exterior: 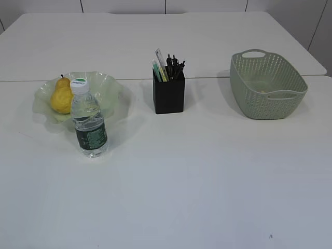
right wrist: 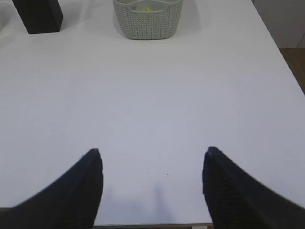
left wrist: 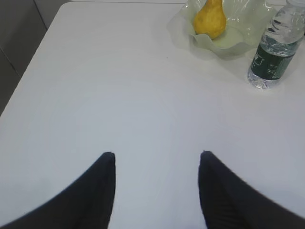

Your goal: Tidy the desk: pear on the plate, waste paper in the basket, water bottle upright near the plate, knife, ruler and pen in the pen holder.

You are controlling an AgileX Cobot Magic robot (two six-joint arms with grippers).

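Observation:
The yellow pear (exterior: 61, 97) (left wrist: 209, 20) lies in the pale green wavy plate (exterior: 111, 96) (left wrist: 233, 40). The water bottle (exterior: 88, 120) (left wrist: 276, 47) stands upright just in front of the plate. The black pen holder (exterior: 168, 95) (right wrist: 39, 16) holds the ruler (exterior: 161, 61) and pens (exterior: 175, 67); I cannot single out a knife there. A bit of the waste paper (right wrist: 147, 8) shows inside the green basket (exterior: 267, 85) (right wrist: 147, 24). My left gripper (left wrist: 157, 153) and right gripper (right wrist: 153, 150) are both open over bare desk (exterior: 197, 176), holding nothing; neither arm shows in the exterior view.
A seam (exterior: 218, 78) joins a second white table behind. The desk's left edge (left wrist: 28, 71) and right edge (right wrist: 281, 62) show in the wrist views, and its near edge (right wrist: 152, 224) lies right under the right gripper.

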